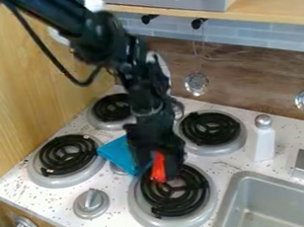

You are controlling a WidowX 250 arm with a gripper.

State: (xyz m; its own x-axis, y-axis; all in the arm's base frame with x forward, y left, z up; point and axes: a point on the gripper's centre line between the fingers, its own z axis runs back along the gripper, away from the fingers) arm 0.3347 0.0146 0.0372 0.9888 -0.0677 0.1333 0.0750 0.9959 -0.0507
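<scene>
My black gripper (pixel 159 159) hangs low over the front right burner (pixel 177 198). A small bright red object (pixel 158 167) shows at the gripper's lower end, just above the black coil; its full shape is partly hidden. Close by on the left lies a blue cloth-like piece (pixel 118 154), between the two front burners, with its right part behind the gripper. Whether the gripper touches the blue piece, I cannot tell.
Other burners stand at left (pixel 66 154), back left (pixel 112 108) and back right (pixel 212 128). A white shaker (pixel 264 139) stands right, near the sink (pixel 254 199). Metal ladles (pixel 196 83) hang on the back wall below a wooden shelf (pixel 265 7).
</scene>
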